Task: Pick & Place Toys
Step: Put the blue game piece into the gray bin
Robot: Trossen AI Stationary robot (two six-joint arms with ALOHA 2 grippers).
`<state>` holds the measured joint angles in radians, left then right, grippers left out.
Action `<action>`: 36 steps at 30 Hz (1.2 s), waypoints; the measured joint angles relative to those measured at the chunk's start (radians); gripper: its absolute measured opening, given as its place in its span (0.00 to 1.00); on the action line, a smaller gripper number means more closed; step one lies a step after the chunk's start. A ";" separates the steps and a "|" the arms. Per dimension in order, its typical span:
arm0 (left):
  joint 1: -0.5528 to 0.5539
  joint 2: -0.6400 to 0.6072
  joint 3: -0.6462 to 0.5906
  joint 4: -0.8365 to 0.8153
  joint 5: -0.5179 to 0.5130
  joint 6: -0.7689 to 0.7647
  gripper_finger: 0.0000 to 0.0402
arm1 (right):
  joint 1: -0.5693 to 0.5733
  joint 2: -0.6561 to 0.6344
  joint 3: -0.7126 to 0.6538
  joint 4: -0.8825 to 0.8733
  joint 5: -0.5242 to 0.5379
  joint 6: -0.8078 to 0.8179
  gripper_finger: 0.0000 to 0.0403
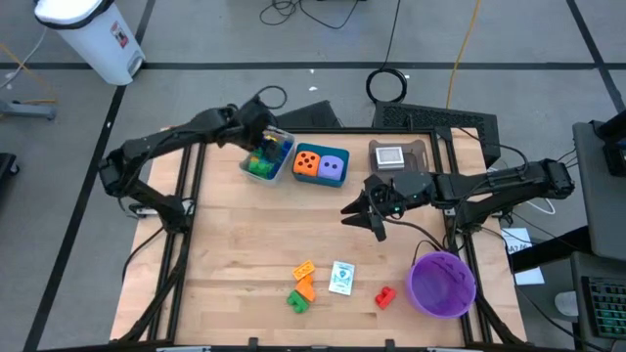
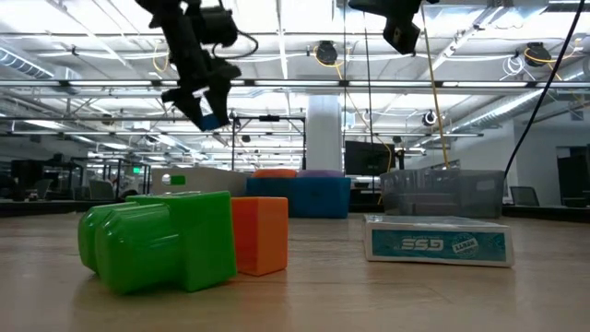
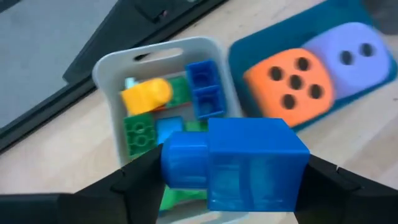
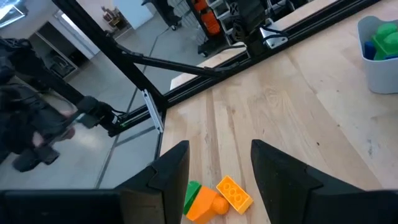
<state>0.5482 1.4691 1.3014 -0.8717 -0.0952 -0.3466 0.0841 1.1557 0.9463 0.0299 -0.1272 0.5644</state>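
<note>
You are partway through the sorting: your left gripper (image 3: pixel 233 180) hangs above the grey tray (image 1: pixel 264 156) at the far left of the table with its fingers clamped on a blue brick (image 3: pixel 236 165), so that piece looks ready to drop but is not yet in. Your right gripper (image 1: pixel 364 210) waits over the middle of the table, right of centre, fingers parted with nothing between them. Look into the grey tray: it already holds a heap of bricks, among them a yellow brick (image 3: pixel 146 94), a green brick (image 3: pixel 140 129) and a second blue brick (image 3: pixel 207 89) against its wall. Just beside it, the teal tray (image 1: pixel 321 166) carries the orange die (image 1: pixel 307 164) and the purple die (image 1: pixel 334 166), side by side and touching. The brown tray (image 1: pixel 401 154) further right holds what seems to be a flat white card, though you cannot make out its face. The purple bowl (image 1: pixel 442 284) near the front right corner looks empty. Still out on the bare table near the front edge you have an orange brick (image 1: pixel 304 272), a green-and-orange pair (image 1: pixel 299 296), a picture card (image 1: pixel 341 278) and a red brick (image 1: pixel 385 296), so several pieces are left to fetch.
</note>
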 joint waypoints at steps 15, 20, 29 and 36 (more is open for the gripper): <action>0.110 0.173 -0.008 0.051 0.049 0.046 0.71 | -0.025 0.000 0.000 -0.004 0.101 0.026 0.41; 0.112 0.210 -0.008 0.046 0.050 0.080 0.71 | -0.026 0.000 0.000 -0.004 0.101 0.026 0.41; 0.107 0.227 -0.008 0.052 0.051 0.141 0.70 | -0.026 0.000 0.000 -0.004 0.101 0.026 0.41; 0.106 0.227 -0.008 0.045 0.051 0.155 0.75 | -0.026 0.000 0.000 -0.004 0.101 0.026 0.41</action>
<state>0.6541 1.6962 1.2930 -0.8268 -0.0437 -0.1915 0.0582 1.1561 0.9463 0.0257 -0.0265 0.5903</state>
